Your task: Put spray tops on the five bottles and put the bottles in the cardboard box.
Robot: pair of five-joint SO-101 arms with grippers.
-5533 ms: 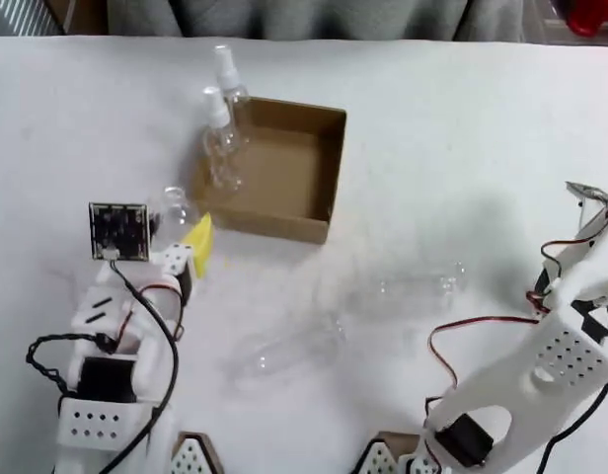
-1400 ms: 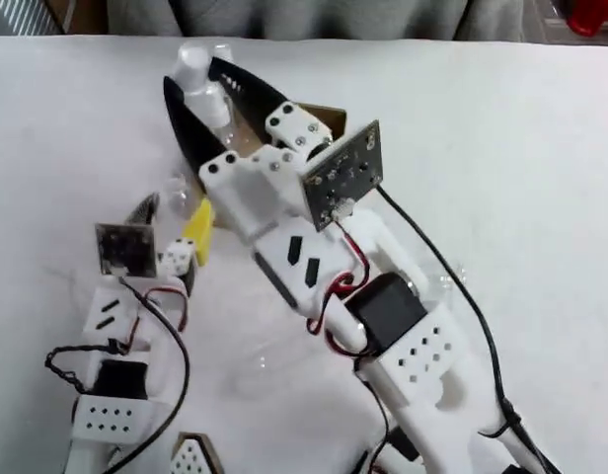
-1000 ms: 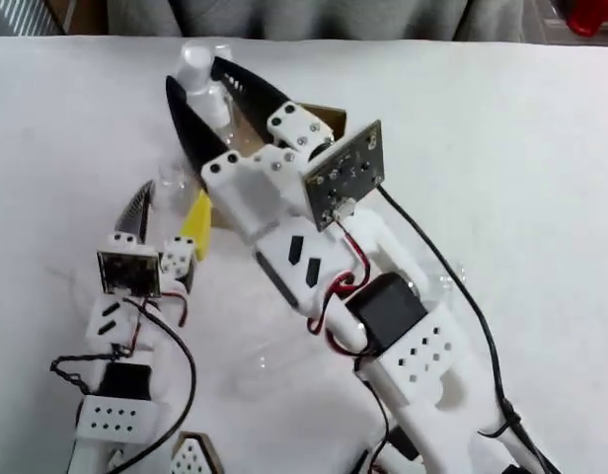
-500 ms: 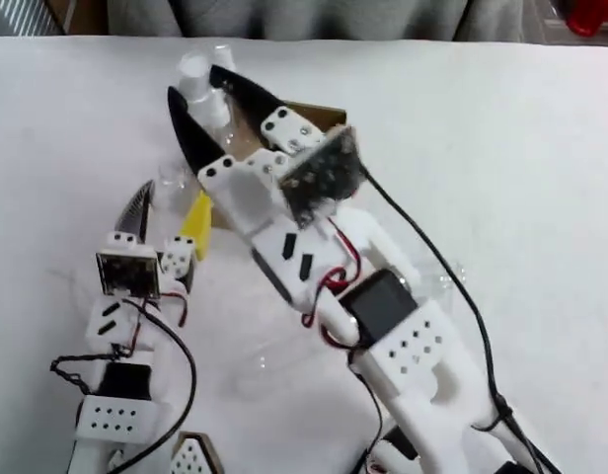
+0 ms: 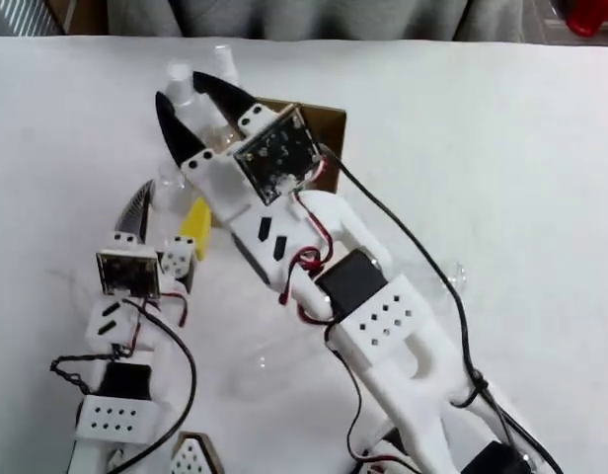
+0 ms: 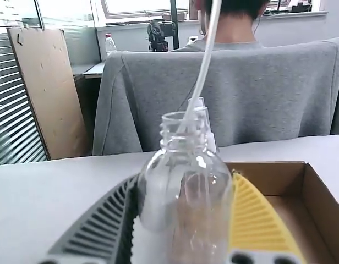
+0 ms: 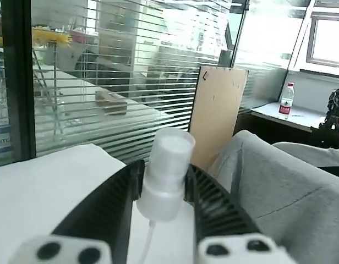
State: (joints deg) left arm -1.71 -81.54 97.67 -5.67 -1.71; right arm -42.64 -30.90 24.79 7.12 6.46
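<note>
Overview from high view: right gripper closed on spray top, over open bottle gripped upright by left gripper, just beside cardboard box. Left wrist view: bottle pinched between grey and yellow fingers, dip tube running down into its neck. Right wrist view: spray top clamped between black fingers.

A: High camera position?
B: Fixed overhead, facing down on the table.
A: Wrist cameras?
B: Each sits close behind its own jaws, facing level outward. Left wrist and high views share the cardboard box.
</note>
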